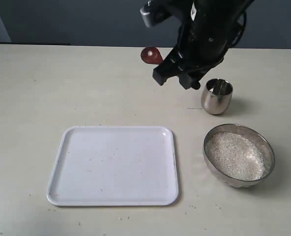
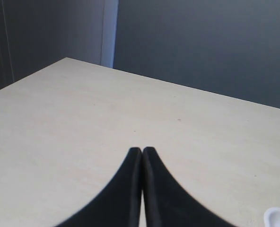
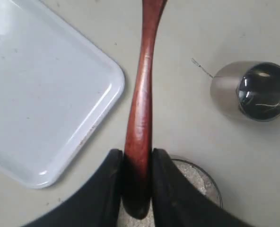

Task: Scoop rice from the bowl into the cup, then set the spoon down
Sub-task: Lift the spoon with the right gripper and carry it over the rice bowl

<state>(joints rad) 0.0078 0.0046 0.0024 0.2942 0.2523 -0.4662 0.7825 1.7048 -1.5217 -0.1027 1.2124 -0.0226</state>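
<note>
– Pinching the spoon (image 3: pixel 142 94), is it?
– Yes. The right end effector (image 3: pixel 137 182) has both dark fingers closed on the reddish-brown handle, close to one end. The spoon is held above the bench (image 1: pixel 37 88), toward the far side, with its rounded end poking out to the left of the arm.
– Where's the cup?
– The cup (image 1: pixel 217 96) stands upright just right of that end effector and clear of it. The bowl (image 1: pixel 240 127) sits nearer, on the right of the scene. It is close to the cup without touching it, and the rice (image 1: pixel 234 156) fills much of it.
– Anything else?
– A white tray (image 1: pixel 113 164) lies flat left of the bowl, on the near side, with a few specks on it. The left end effector (image 2: pixel 142 152) has its fingers pressed together over bare bench, with a corner of the tray nearby.
</note>
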